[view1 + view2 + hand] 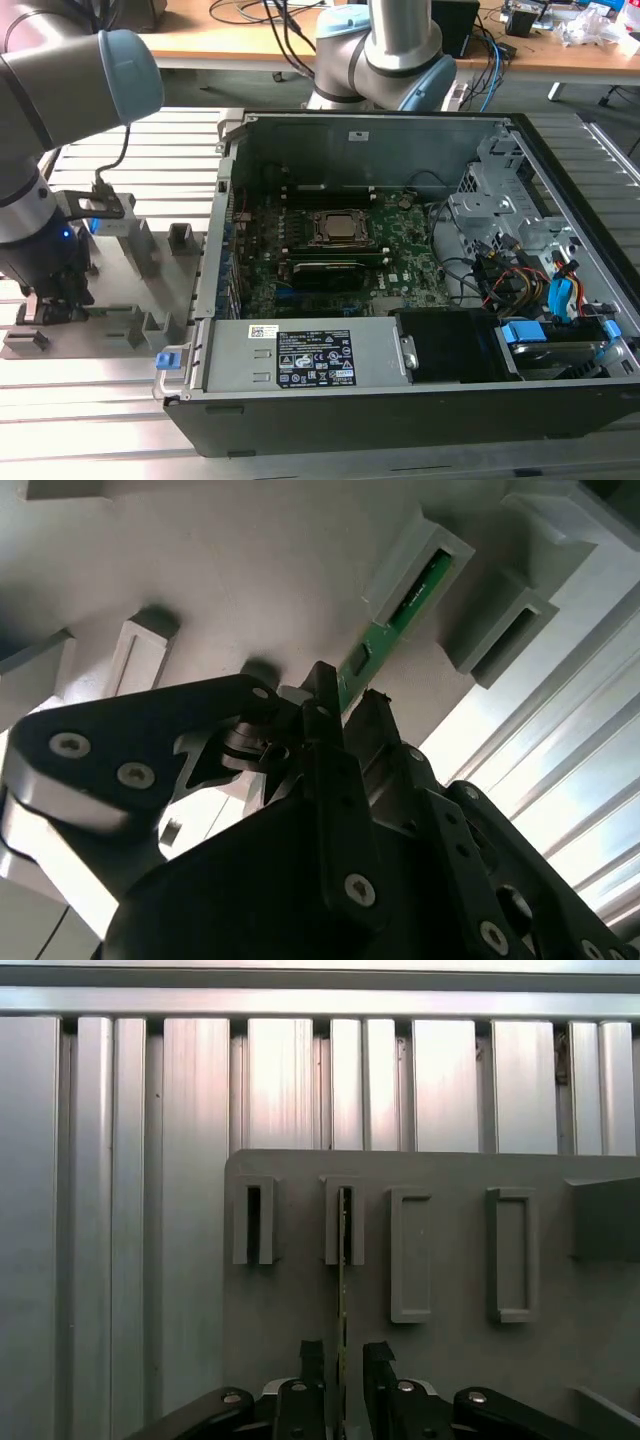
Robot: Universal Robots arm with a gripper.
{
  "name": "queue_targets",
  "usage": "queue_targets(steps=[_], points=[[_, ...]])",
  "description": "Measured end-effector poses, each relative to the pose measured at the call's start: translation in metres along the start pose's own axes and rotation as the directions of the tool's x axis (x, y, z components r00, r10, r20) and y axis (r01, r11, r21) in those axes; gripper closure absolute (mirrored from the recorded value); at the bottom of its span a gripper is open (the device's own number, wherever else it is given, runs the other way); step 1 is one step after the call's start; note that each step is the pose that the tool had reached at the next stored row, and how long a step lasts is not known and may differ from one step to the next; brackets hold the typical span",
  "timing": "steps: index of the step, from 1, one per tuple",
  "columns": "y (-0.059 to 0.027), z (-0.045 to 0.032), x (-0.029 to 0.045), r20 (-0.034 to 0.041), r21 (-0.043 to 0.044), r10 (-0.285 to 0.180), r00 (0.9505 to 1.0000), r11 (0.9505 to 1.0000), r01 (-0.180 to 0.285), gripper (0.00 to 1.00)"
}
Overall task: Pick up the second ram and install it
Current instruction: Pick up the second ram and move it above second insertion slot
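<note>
The second ram (342, 1260) is a thin green stick standing on edge in a slot of the grey holder plate (450, 1350). In the second wrist view the second ram (400, 610) runs from that slot down between my fingers. My gripper (343, 1355) is open, one black finger on each side of the stick with a small gap on both sides. In the exterior view my gripper (55, 300) is low over the holder plate (130, 300) at the exterior view's left, and part of the stick shows just right of its fingers.
The open black computer case (400, 400) lies at the exterior view's right of the holder, with the green motherboard (400, 250) and its processor socket (340, 228) inside. A second arm's base (385, 60) stands behind the case. Empty slot blocks (510, 1255) sit beside the stick. Ribbed aluminium tabletop (120, 1210) surrounds the holder.
</note>
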State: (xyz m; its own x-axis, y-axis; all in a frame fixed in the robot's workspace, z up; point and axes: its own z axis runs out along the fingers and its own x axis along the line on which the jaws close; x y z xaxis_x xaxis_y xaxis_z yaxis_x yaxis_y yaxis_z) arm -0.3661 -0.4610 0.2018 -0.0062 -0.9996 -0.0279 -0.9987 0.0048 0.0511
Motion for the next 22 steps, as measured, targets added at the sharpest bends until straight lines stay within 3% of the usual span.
queue_targets(steps=[2, 10, 11, 13, 22], points=[[-0.0001, 0.0018, -0.0001, 0.0091, 0.0002, -0.002, 1.0000, 1.0000, 0.002, 0.70], [0.0000, 0.0021, 0.0005, 0.0092, 0.0000, -0.003, 1.0000, 1.0000, 0.003, 0.70], [-0.0001, 0.0021, 0.0006, 0.0093, 0.0000, -0.003, 1.0000, 1.0000, 0.003, 0.71], [-0.0001, 0.0021, 0.0007, 0.0093, 0.0000, -0.003, 1.0000, 1.0000, 0.003, 0.86], [-0.0001, 0.0021, 0.0011, 0.0093, 0.0000, -0.003, 1.0000, 1.0000, 0.003, 0.86]])
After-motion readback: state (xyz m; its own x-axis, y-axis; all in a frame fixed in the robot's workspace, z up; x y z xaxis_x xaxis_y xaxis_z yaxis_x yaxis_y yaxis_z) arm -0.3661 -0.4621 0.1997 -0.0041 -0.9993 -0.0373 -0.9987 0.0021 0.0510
